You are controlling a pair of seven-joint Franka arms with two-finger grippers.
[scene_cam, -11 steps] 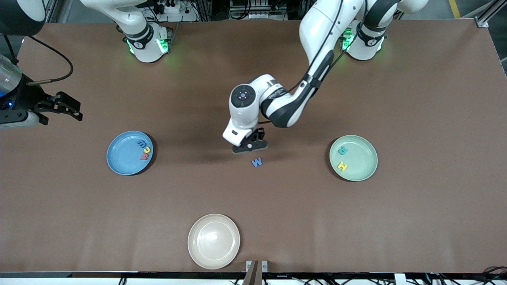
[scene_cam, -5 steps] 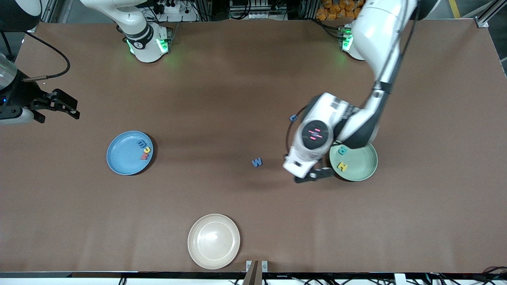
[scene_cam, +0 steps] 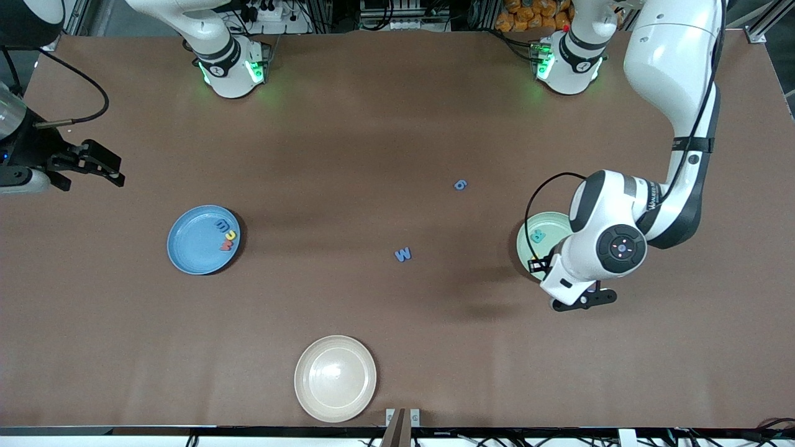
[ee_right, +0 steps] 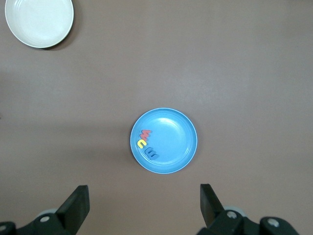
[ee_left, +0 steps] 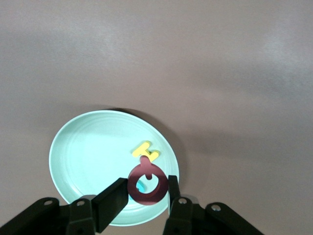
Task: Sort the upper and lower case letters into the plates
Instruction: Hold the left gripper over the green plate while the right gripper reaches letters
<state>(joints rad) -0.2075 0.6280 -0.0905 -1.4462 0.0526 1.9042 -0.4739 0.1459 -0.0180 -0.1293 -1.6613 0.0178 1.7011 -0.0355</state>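
Observation:
My left gripper (scene_cam: 584, 301) is shut on a red Q (ee_left: 148, 182) and hangs over the rim of the pale green plate (scene_cam: 535, 222). That plate (ee_left: 88, 156) holds a yellow H (ee_left: 145, 150) and a teal R (scene_cam: 538, 236). The blue plate (scene_cam: 192, 248) carries a blue m (scene_cam: 222, 225), a yellow u (scene_cam: 231, 235) and a red w (scene_cam: 227, 245). A blue W (scene_cam: 403, 254) and a blue g (scene_cam: 459, 184) lie loose on the table between the plates. My right gripper (scene_cam: 102, 171) waits open at the right arm's end of the table, with the blue plate (ee_right: 171, 132) in its wrist view.
A cream plate (scene_cam: 335, 379) sits near the table's front edge, nearer the camera than the W. It also shows in the right wrist view as the cream plate (ee_right: 39, 22). The brown tabletop (scene_cam: 397, 323) is flat all round.
The left arm has swung from beside the W at mid-table to the pale green plate, carrying the red Q. The blue g came into sight. The right arm barely moved.

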